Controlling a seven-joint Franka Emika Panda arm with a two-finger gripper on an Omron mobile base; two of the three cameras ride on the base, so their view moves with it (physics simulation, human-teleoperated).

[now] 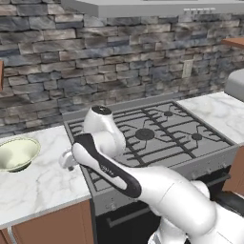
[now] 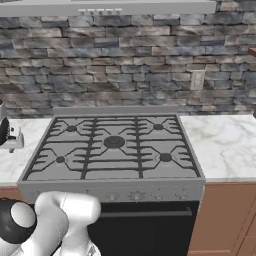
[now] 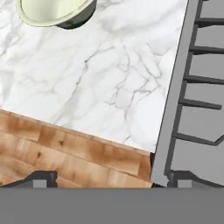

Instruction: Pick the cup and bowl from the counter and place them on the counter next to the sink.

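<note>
— Pincer (image 3: 111, 180) first, please: how is it standing?

— It is standing wide open. In the hand view its two dark fingertips (image 3: 43, 177) are showing well apart, and between them the near edge of the counter (image 3: 109, 78) is passing.

— Where is it hanging?

— It is hanging over the near part of the white marble counter, just left of the grey gas stove (image 1: 152, 133). The hand is pointing down, and the white arm (image 1: 124, 176) is reaching to it from the lower right, across the stove's near left corner.

— And the bowl (image 1: 16, 152)?

— The bowl is sitting upright on the same counter, to the left of the pincer and a little farther back. It is lying apart from the fingers, not touching them. The pale cream-green inside is facing up.

— What is lying around?

— Below the counter, brown wooden cabinets (image 1: 52, 224) are showing. To the right of the stove another piece of marble top (image 1: 214, 112) is running. Behind everything a grey stone wall (image 1: 95, 57) is rising, with a pale outlet (image 1: 187, 69) on it, and a grey hood (image 1: 157, 7) is hanging above the stove.
</note>
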